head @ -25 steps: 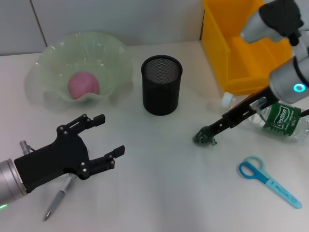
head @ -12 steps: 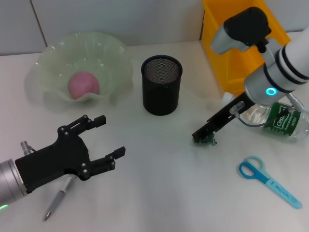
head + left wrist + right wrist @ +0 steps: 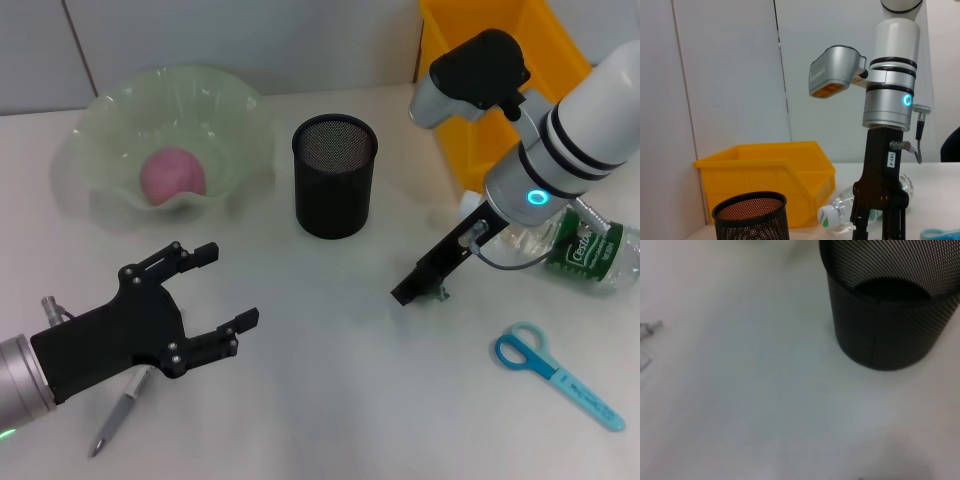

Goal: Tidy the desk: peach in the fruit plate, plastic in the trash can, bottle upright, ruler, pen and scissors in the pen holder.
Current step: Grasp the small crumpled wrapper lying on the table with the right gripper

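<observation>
A pink peach (image 3: 173,175) lies in the pale green fruit plate (image 3: 230,100). The black mesh pen holder (image 3: 335,175) stands mid-table and also shows at the upper right of the right wrist view as the pen holder (image 3: 890,310). My right gripper (image 3: 412,288) points down at a crumpled green plastic (image 3: 438,292), which it mostly hides. The bottle (image 3: 580,245) lies on its side by the yellow trash can (image 3: 480,110). Blue scissors (image 3: 555,372) lie front right. My left gripper (image 3: 215,285) hovers open at the front left, above the pen (image 3: 120,412). The ruler is out of view.
In the left wrist view the right gripper (image 3: 880,227) stands upright before the bottle (image 3: 840,217) and yellow bin (image 3: 770,170), with the pen holder (image 3: 751,220) in the foreground. A white wall rises behind the table.
My right arm has swung left and turned more upright over the plastic, hiding most of it. The left gripper has barely moved.
</observation>
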Robot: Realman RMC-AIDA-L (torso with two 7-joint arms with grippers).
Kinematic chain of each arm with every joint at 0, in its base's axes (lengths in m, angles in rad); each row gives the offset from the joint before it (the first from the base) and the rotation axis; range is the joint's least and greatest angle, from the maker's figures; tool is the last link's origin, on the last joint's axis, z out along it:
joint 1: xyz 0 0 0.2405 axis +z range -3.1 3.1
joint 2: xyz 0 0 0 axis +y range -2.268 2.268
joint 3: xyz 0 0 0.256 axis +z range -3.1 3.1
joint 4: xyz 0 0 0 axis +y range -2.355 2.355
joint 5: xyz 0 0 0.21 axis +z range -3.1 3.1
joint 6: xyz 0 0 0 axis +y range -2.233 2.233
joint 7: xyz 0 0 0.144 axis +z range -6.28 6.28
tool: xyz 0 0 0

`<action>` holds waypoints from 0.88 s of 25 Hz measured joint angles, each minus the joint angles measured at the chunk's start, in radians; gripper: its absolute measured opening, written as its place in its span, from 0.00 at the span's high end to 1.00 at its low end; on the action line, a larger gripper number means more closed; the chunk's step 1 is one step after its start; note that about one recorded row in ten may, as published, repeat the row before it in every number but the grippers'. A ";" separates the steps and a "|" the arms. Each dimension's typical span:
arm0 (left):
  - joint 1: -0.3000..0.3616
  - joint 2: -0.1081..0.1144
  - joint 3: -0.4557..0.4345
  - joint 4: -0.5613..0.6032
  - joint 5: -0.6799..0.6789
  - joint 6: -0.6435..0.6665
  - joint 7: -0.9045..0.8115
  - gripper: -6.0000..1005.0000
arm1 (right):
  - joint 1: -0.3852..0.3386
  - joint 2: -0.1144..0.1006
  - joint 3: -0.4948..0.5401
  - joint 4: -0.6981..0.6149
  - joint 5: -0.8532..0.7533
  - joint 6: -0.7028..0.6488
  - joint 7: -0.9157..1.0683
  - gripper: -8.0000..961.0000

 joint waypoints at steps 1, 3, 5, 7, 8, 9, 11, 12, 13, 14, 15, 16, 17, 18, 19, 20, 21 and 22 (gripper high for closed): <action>0.000 0.000 0.000 0.000 0.000 0.000 0.000 0.18 | 0.001 0.000 -0.006 0.001 -0.007 0.001 0.005 0.20; -0.001 0.001 0.000 -0.005 0.000 0.000 0.000 0.18 | 0.004 0.001 -0.021 0.007 -0.022 0.005 0.019 0.21; -0.001 0.002 0.000 -0.006 0.000 0.000 0.000 0.18 | 0.006 0.001 -0.033 0.010 -0.027 0.009 0.030 0.21; -0.001 0.002 0.000 -0.006 0.000 0.000 0.000 0.18 | 0.007 0.001 -0.035 0.011 -0.029 0.010 0.035 0.21; -0.001 0.002 0.000 -0.006 0.000 0.000 0.000 0.18 | 0.010 0.001 -0.036 0.018 -0.031 0.012 0.037 0.21; -0.001 0.002 0.000 -0.006 0.000 0.000 0.001 0.18 | 0.010 0.001 -0.036 0.018 -0.031 0.012 0.037 0.21; -0.001 0.002 0.000 -0.006 0.000 0.000 0.001 0.18 | 0.014 0.001 -0.036 0.027 -0.031 0.017 0.038 0.21; -0.002 0.002 0.000 -0.006 0.000 0.000 0.002 0.18 | 0.016 0.001 -0.037 0.031 -0.031 0.021 0.038 0.21; -0.003 0.002 0.000 -0.006 0.000 0.000 0.002 0.18 | 0.017 0.001 -0.038 0.036 -0.031 0.027 0.038 0.26; -0.003 0.002 0.000 -0.006 0.000 0.000 0.002 0.18 | 0.017 0.001 -0.038 0.036 -0.031 0.027 0.038 0.31; -0.003 0.002 0.000 -0.006 0.000 0.000 0.002 0.18 | 0.017 0.001 -0.038 0.036 -0.030 0.029 0.038 0.35; -0.003 0.002 0.000 -0.005 0.000 0.000 0.002 0.18 | 0.017 0.001 -0.038 0.036 -0.030 0.029 0.038 0.40; -0.003 0.002 0.000 -0.005 0.000 0.000 0.002 0.18 | 0.017 0.001 -0.038 0.036 -0.030 0.030 0.038 0.44; -0.003 0.002 0.000 -0.005 0.000 0.000 0.002 0.18 | 0.017 0.001 -0.038 0.040 -0.029 0.036 0.038 0.45; -0.003 0.002 0.000 -0.005 0.000 0.000 0.002 0.18 | 0.017 0.001 -0.038 0.040 -0.029 0.036 0.038 0.47; -0.003 0.002 0.000 -0.005 0.000 0.000 0.002 0.18 | 0.017 0.001 -0.038 0.043 -0.028 0.039 0.038 0.48; -0.002 0.002 0.000 -0.005 0.000 0.000 0.002 0.18 | 0.017 0.001 -0.038 0.044 -0.027 0.040 0.038 0.49; -0.002 0.002 0.000 -0.005 0.000 0.000 0.002 0.18 | 0.017 0.001 -0.038 0.044 -0.025 0.040 0.038 0.50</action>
